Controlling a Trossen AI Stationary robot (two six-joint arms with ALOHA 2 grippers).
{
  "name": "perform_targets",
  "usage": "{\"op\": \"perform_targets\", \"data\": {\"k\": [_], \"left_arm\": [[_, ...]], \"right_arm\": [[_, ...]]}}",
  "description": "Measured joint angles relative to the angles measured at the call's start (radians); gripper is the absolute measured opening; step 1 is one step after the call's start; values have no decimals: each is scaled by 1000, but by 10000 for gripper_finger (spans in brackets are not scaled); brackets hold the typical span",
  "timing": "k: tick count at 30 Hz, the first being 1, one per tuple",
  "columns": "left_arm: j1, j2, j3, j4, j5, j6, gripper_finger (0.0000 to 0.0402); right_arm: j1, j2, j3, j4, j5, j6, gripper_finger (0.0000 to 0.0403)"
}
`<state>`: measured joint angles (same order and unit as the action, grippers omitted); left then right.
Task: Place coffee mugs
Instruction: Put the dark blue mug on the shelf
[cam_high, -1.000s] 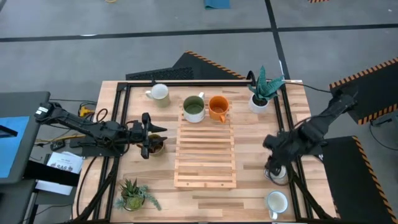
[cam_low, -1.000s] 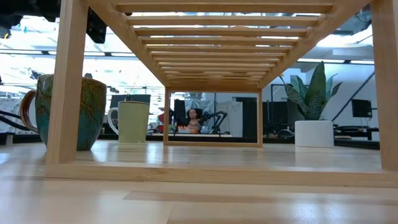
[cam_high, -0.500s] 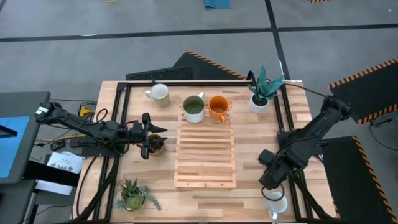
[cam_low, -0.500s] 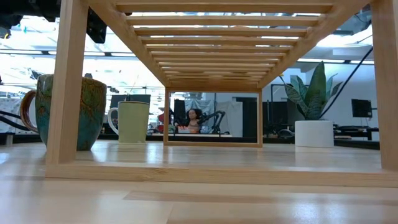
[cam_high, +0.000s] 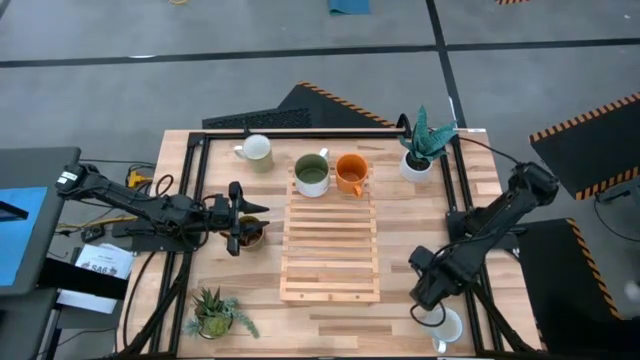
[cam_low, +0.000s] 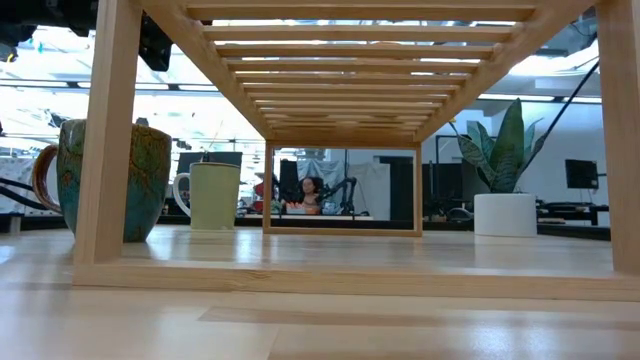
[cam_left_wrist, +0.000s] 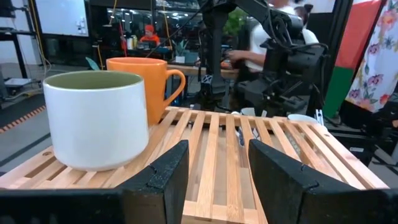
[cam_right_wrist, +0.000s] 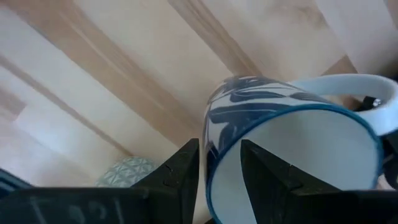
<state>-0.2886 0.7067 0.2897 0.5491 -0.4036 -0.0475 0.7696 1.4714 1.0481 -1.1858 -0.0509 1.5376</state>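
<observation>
My right gripper (cam_high: 425, 295) hangs near the table's near right corner, pointing down, still open around the wall of a white mug with a blue leaf pattern (cam_right_wrist: 292, 143); in the high view the gripper partly hides that mug. Beside it a white mug (cam_high: 448, 326) stands on the table. My left gripper (cam_left_wrist: 217, 149) waits open and level at the rack's left side, over a dark brown mug (cam_high: 250, 234). On the far end of the slatted wooden rack (cam_high: 330, 250) stand a white mug with an olive inside (cam_high: 312, 175) and an orange mug (cam_high: 350, 173). A pale mug (cam_high: 256, 150) stands far left. My right gripper is about to close on the patterned mug's wall at the blue rim (cam_right_wrist: 211, 130), opposite the handle (cam_right_wrist: 348, 81). One finger (cam_right_wrist: 180, 171) is outside the wall and the other (cam_right_wrist: 267, 177) inside the mug. The fingers come from above, pointing down. The base rests on the table.
A white pot with a teal plant (cam_high: 420, 150) stands at the far right and a small spiky plant (cam_high: 213, 315) at the near left. Black frame rails (cam_high: 195, 200) run along both sides of the table. The low view looks under the rack (cam_low: 330, 60).
My right gripper has gone toward the table's near edge, a little to the left and down, and has tipped until it points straight down. The patterned mug has stayed in its place. It stands on the table at the near right.
</observation>
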Motion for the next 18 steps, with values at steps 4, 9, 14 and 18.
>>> {"op": "perform_targets", "data": {"k": [4, 9, 14, 18], "left_arm": [[0, 0, 0, 0, 0, 0, 151], [0, 0, 0, -1, 0, -1, 151], [0, 0, 0, -1, 0, -1, 151], [0, 0, 0, -1, 1, -1, 151]], "right_arm": [[0, 48, 0, 0, 0, -44, 143], [-16, 87, 0, -10, 0, -80, 123], [-36, 84, 30, -28, 4, -175, 41], [-47, 60, 126, -77, -4, -286, 42]]}}
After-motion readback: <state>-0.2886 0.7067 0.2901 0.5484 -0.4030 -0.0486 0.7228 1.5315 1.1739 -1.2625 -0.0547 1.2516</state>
